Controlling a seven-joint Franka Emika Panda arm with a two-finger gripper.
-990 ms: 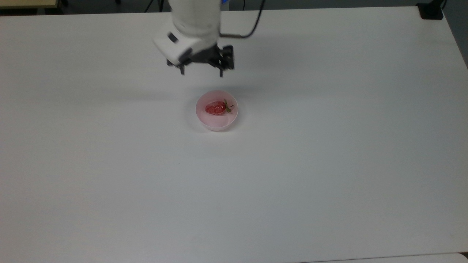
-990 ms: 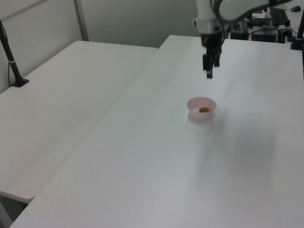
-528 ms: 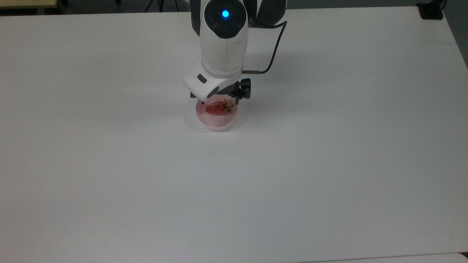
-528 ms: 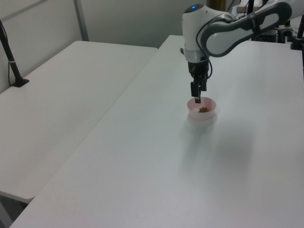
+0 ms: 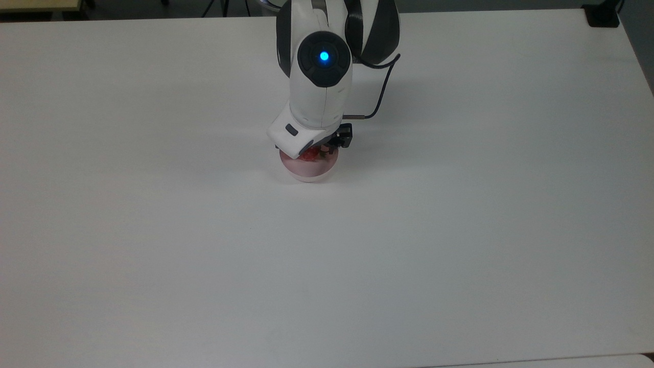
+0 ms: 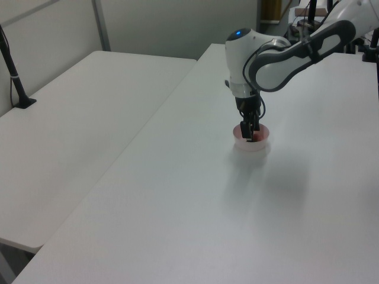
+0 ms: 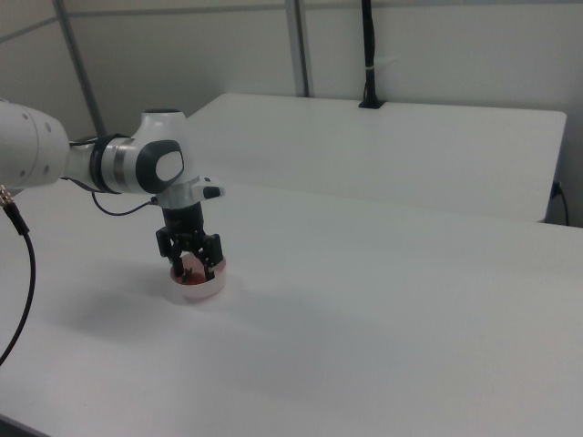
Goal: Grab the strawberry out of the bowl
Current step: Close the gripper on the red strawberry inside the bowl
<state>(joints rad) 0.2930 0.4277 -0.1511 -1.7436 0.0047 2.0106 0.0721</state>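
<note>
Down comes the arm since half a second ago: its black two-finger gripper (image 7: 191,267), which hung just above the rim, now dips inside the small round pale pink plastic bowl (image 5: 308,173), and the white wrist hides most of the fruit in the top view. Nearest in the top view lies bare white table (image 5: 327,281). Then the bowl, near the table's middle. Inside it sits the small glossy red strawberry (image 5: 309,155), a sliver of red at the bowl's 12 o'clock edge. In the right view the fingers (image 7: 211,259) stand apart, straddling the berry (image 7: 189,269), not clamped on it. Beyond, at 12 o'clock, the white arm (image 5: 321,76) glows with a blue light.
</note>
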